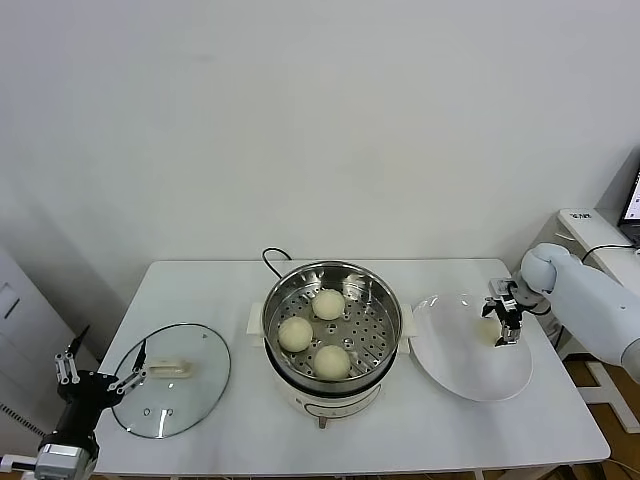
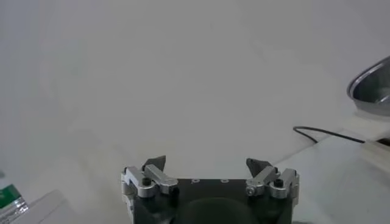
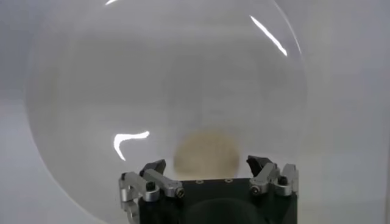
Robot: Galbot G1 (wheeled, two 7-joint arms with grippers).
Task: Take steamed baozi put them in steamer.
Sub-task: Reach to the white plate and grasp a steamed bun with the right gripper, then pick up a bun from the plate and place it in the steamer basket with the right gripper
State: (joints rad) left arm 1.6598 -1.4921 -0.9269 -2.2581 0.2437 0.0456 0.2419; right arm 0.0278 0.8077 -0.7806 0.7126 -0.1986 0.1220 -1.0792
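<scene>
The steamer (image 1: 333, 325) sits mid-surface with its perforated steel basket uncovered, presumably so buns can be lowered straight in; its glass lid (image 1: 172, 378) lies flat at about nine o'clock from it, handle up, set aside out of the loading path. Three steamed baozi (image 1: 328, 304) already rest on the perforated floor, at roughly twelve, eight and six o'clock within the basket, spaced apart and not touching, which leaves the three o'clock side free for another. The fourth baozi (image 3: 205, 155) is on the white plate (image 1: 470, 375) at three o'clock from the steamer; in the right wrist view it shows just beyond the right pincer (image 3: 208, 168), between the finger lines. The right pincer hangs over the plate's far part, pointing down, its fingers standing apart on either side of the bun; whether they touch the dough yet I cannot tell, so I judge the grasp as being set up, not made. The left pincer (image 2: 209, 167) waits at the surface's near left corner, beside the lid, spread wide and holding nothing. Count: four baozi in all, three in and one out; one steamer, one lid, one plate; a black cord (image 1: 272, 259) trails from behind the steamer.
</scene>
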